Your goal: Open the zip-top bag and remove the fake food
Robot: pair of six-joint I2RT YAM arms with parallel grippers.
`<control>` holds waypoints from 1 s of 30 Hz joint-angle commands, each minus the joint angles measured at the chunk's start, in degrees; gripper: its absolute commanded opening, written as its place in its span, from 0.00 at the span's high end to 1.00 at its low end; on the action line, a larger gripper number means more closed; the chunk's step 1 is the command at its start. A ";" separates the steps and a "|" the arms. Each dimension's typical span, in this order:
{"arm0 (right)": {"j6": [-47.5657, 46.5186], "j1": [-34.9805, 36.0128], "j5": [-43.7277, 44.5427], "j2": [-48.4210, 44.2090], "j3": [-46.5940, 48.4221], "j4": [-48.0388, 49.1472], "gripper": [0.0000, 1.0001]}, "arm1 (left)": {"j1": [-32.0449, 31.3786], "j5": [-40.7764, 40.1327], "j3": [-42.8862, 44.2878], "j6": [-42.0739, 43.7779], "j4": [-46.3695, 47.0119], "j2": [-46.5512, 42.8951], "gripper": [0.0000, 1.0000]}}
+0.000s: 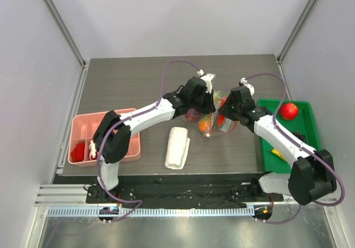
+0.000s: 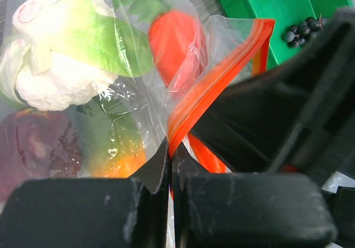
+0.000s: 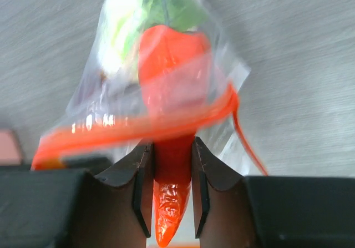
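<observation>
The clear zip-top bag [image 1: 214, 118] hangs above the table's middle between both grippers, its orange-red zip strip [image 2: 222, 76] parted. My left gripper [image 2: 171, 155] is shut on one edge of that strip. My right gripper [image 3: 172, 167] is shut on an orange-red fake carrot [image 3: 171, 65]. The carrot's pointed end pokes out past the strip, between the pads. Its leafy green top is still inside the bag. More fake food shows through the plastic: a white and green cauliflower [image 2: 61, 54], a dark purple piece [image 2: 33, 148] and a yellow-orange piece [image 2: 116, 159].
A green tray [image 1: 304, 148] at the right holds a red tomato [image 1: 288, 111], dark grapes [image 1: 299, 134] and a yellow piece [image 1: 278, 154]. A pink compartment tray [image 1: 133, 148] sits at the left. A folded white cloth [image 1: 177, 147] lies near the front edge.
</observation>
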 commanded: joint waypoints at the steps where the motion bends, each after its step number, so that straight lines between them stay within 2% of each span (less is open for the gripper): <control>1: 0.81 -1.30 -16.34 -5.65 3.22 -6.86 0.99 | -0.05 -1.57 1.78 1.94 0.34 -1.05 1.00; 6: -1.65 -3.85 -30.57 -10.50 0.50 -12.99 0.99 | 1.17 -2.36 5.20 1.68 -0.97 0.18 1.00; 12: -5.08 -5.17 -30.42 -17.97 1.55 -21.79 0.99 | 2.67 -3.24 7.05 1.51 -1.94 0.71 1.00; 14: -6.39 -6.22 -25.70 -18.41 4.34 -24.96 0.99 | 3.11 -3.24 7.40 1.50 -2.29 0.62 1.00; 16: -6.40 -6.66 -16.76 -19.20 6.90 -28.74 0.99 | 3.29 -3.24 7.32 1.33 -2.30 0.35 1.00; 17: -6.23 -7.01 -4.61 -19.64 9.18 -29.62 0.99 | 3.37 -3.15 7.06 1.24 -2.12 0.09 1.00; 23: -0.79 -12.46 25.78 -19.30 11.31 -30.51 0.99 | 3.29 -1.40 5.13 0.54 -0.98 -1.23 1.00; 26: 0.11 -17.73 29.78 -17.45 7.20 -25.52 0.95 | 3.29 -0.96 4.25 0.62 -0.62 -2.28 1.00; 30: 2.47 -25.29 29.44 -11.92 3.15 -19.99 0.90 | 3.20 -0.43 3.63 0.80 -0.54 -3.60 1.00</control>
